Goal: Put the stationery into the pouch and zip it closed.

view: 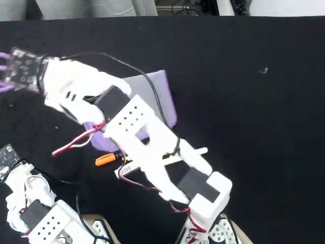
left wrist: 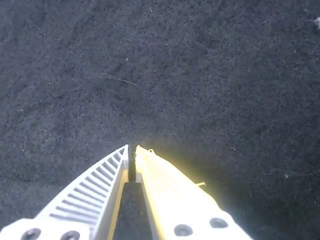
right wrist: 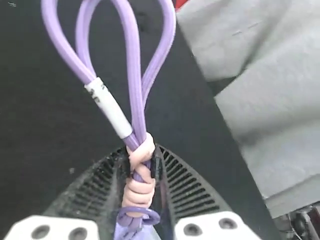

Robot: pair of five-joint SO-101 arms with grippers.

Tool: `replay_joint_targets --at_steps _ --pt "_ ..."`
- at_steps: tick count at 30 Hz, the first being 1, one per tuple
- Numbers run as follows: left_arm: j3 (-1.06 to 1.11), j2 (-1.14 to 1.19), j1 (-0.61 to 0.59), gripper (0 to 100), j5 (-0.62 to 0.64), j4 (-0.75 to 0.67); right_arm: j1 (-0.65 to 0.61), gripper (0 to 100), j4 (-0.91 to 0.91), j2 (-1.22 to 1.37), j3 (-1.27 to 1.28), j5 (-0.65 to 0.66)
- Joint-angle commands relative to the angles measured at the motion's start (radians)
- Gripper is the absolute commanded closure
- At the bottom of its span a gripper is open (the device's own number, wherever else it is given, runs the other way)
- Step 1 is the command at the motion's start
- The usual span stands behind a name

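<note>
The right gripper (right wrist: 141, 150) is clamped tight on a purple cord (right wrist: 131, 65), its ribbed dark fingers (right wrist: 185, 180) pressed against either side of a peach-coloured coil (right wrist: 140, 175) wound around the cord's gathered strands. Past the fingertips the cord fans out in smooth, glossy teardrop loops, round in section, with a short white sleeve (right wrist: 110, 107) around one strand. A small purple ring (right wrist: 137, 217) sits at the base of the coil, deep between the fingers. From above, those loops (view: 4, 71) poke out near the table's left edge, toward the far side.

The right arm (view: 142, 127), boxy white plastic with dark motor blocks and thin red and black wires, stretches diagonally from the near edge. It passes over the pouch (view: 165, 96), a flat, soft-looking lilac rectangle with a greyer panel on top, lying left of the table's middle. Just nearer the front edge than the pouch, an orange pen (view: 106, 158) lies on the table, and a pale slim stick (view: 199, 151) shows from under the arm.

The left gripper (left wrist: 131, 148) hangs over bare table (left wrist: 200, 75) with its ridged, tapering fingers (left wrist: 107, 172) drawn together to a thin slit, nothing between them. Its arm (view: 45, 218) sits folded at the near left corner. The table surface (view: 254, 127) is a black, felt-like cloth with specks of lint.
</note>
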Motion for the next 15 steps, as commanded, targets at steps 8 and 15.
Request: replay_joint_targets --at_steps 8,15 --pt "0.027 -0.005 0.007 97 -0.005 0.005 -0.074 98.8 0.54 -0.022 -0.314 -0.043" --pt "0.027 -0.005 0.007 97 -0.005 0.005 -0.031 98.8 0.795 -0.051 -0.486 -0.14"
